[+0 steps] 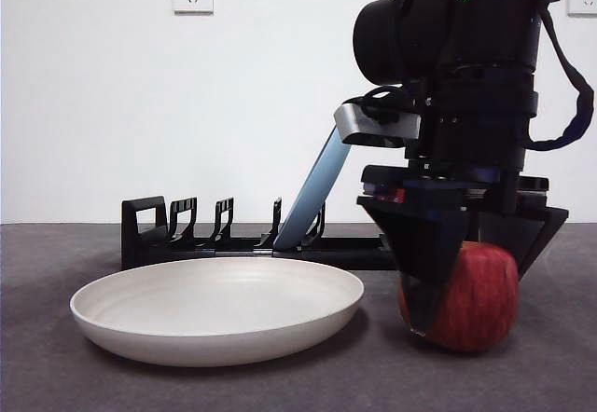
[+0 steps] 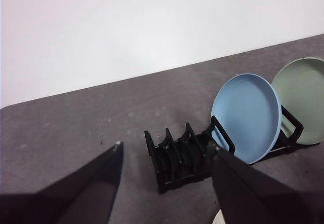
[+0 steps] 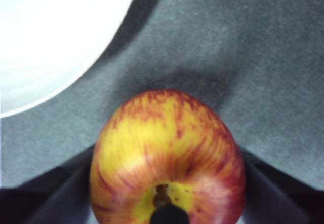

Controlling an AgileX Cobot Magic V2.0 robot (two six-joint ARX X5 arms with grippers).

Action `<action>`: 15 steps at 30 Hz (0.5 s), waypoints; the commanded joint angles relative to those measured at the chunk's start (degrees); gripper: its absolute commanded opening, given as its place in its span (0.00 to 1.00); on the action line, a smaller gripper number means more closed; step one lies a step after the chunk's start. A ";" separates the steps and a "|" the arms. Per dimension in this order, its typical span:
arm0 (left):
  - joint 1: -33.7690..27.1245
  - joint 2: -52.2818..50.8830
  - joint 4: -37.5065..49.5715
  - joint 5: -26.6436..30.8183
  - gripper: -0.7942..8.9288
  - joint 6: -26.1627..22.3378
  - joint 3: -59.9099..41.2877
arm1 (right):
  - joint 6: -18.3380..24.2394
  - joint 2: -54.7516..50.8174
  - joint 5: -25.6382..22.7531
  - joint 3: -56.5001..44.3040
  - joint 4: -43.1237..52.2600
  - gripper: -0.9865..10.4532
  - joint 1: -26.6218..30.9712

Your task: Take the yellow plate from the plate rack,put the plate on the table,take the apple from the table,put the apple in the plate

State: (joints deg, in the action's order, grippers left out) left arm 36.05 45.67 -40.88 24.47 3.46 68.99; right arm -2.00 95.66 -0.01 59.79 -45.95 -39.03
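Apple: lower right of the front view, resting on the desk beside the yellow plate; likely firm, smooth, prone to rolling, best taken across its widest flanks.
Right hand: jaws flank the apple; whether they press it cannot be told.
Left hand: open, empty, high above the table.
Hidden: the apple's near side and contact points, behind the dark jaw.

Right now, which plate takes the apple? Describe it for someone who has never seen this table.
Start at the black plate rack running across the table. In front of it, lying flat, is the yellow plate, beside the apple that the right gripper straddles. It is pale cream; the light blue plate and sage green plate stand in the rack.
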 commanded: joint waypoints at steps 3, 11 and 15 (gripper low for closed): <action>-0.17 -0.13 0.07 -0.11 0.37 -0.70 -0.26 | -1.01 -0.07 -0.02 0.07 0.79 0.07 -0.15; -0.17 -0.11 0.07 -0.20 0.37 -0.72 -0.26 | -1.16 -8.94 5.18 8.11 1.66 0.07 -0.17; -0.17 -0.11 0.07 -0.24 0.37 -1.70 -0.26 | -1.14 -8.44 6.14 13.81 4.33 0.07 -1.42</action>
State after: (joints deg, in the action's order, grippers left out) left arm 36.05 45.67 -40.93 24.45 2.94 68.99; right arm -2.63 86.43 5.91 73.23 -42.37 -39.97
